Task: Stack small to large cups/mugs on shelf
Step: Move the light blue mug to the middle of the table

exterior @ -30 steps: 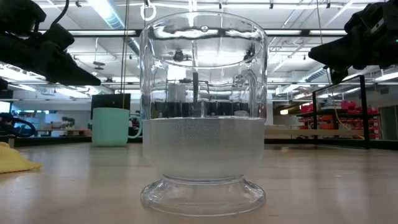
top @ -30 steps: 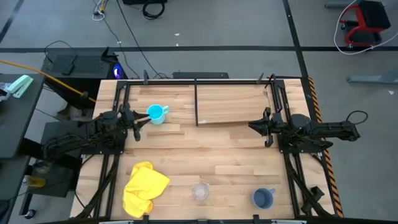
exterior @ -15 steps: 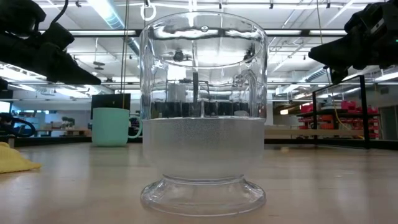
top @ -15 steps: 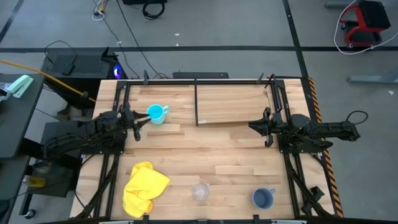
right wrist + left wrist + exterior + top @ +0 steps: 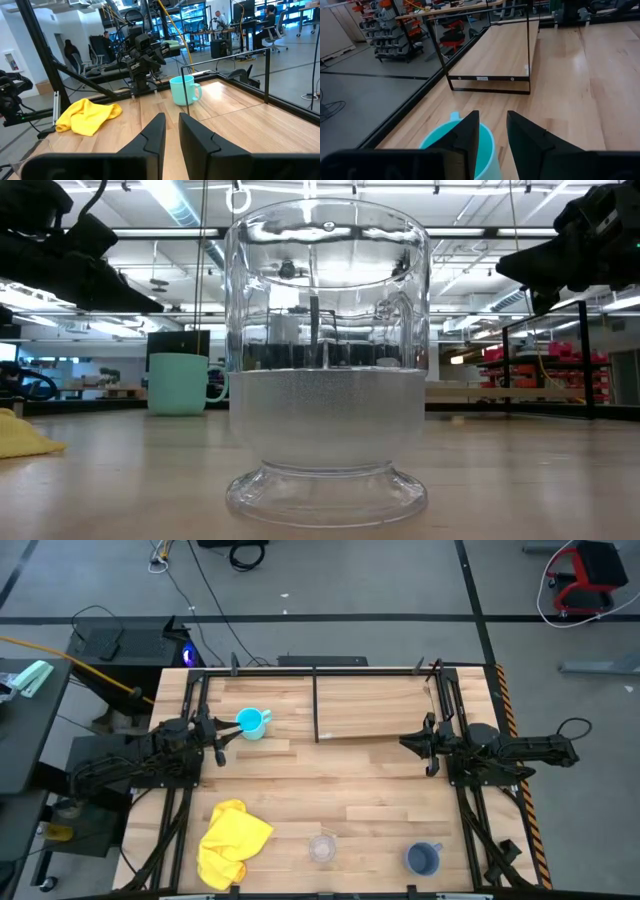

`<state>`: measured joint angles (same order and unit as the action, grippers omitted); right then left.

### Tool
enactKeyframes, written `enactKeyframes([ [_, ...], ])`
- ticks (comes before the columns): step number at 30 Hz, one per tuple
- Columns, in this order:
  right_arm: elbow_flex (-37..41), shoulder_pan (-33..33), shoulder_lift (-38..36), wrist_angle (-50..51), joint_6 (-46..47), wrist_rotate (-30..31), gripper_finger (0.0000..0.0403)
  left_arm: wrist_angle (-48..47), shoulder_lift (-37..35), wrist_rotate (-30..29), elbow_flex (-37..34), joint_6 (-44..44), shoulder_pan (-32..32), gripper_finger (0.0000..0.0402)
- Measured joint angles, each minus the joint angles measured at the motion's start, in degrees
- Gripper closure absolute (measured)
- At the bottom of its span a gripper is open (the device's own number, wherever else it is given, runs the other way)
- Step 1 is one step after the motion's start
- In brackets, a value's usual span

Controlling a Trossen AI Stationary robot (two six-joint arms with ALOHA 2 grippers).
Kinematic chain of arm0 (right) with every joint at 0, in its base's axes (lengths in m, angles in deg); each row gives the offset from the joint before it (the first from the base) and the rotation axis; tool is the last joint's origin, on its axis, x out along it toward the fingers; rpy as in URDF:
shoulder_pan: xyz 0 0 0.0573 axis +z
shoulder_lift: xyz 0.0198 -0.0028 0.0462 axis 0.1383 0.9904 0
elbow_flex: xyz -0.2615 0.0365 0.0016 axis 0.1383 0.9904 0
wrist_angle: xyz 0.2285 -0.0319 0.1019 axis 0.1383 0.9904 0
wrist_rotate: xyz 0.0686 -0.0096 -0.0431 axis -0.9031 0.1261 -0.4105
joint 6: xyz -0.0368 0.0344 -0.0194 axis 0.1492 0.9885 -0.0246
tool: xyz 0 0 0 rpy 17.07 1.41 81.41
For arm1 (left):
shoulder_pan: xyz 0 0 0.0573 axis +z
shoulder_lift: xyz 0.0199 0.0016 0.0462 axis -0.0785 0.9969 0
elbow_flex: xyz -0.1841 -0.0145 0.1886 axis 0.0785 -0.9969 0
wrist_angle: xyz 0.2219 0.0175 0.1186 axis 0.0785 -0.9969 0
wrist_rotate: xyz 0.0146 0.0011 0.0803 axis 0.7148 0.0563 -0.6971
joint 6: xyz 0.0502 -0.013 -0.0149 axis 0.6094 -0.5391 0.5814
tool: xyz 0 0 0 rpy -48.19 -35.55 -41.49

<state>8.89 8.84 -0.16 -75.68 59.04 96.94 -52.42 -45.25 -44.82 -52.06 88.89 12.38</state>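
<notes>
the low view fills with the clear cup (image 5: pixel 326 360), upright on its foot; only the high view shows it sits well away from the shelf (image 5: pixel 375 705), at the opposite edge of the surface (image 5: pixel 340 790), between the yellow cloth (image 5: pixel 232 842) and the grey-blue mug (image 5: pixel 424 859). the cyan mug (image 5: pixel 252 723) stands upright just beside the shelf's black upright, handle apparently pointing toward the shelf. the left hand (image 5: pixel 492 137) hovers right at the mug, fingers slightly parted, empty. the right hand (image 5: pixel 171 130) waits at the shelf's far end, fingers narrowly apart.
</notes>
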Motion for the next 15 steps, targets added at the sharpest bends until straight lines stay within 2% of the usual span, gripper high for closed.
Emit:
enactKeyframes([
  [5, -0.02, 0.01, 0.0, -0.01, 0.0, 0.0, 0.0341, 0.74, 0.0, 0.01, 0.0, -0.05, 0.0, 0.0294],
  [7, 0.0, -0.01, -0.02, 0.01, 0.0, 0.0, 0.0341, 1.56, -0.02, 0.02, 0.0, -2.73, -0.02, 0.0294],
  [13, 0.0, -0.01, 0.0, -0.01, 0.0, 0.0, 0.0341, 5.52, 0.0, 0.04, 0.0, -32.0, -0.02, 0.0294],
  [15, 0.0, 0.01, -0.01, -0.01, 0.0, -0.02, 0.0341, 7.15, 0.0, 0.03, 0.0, -37.79, -0.01, 0.0294],
])
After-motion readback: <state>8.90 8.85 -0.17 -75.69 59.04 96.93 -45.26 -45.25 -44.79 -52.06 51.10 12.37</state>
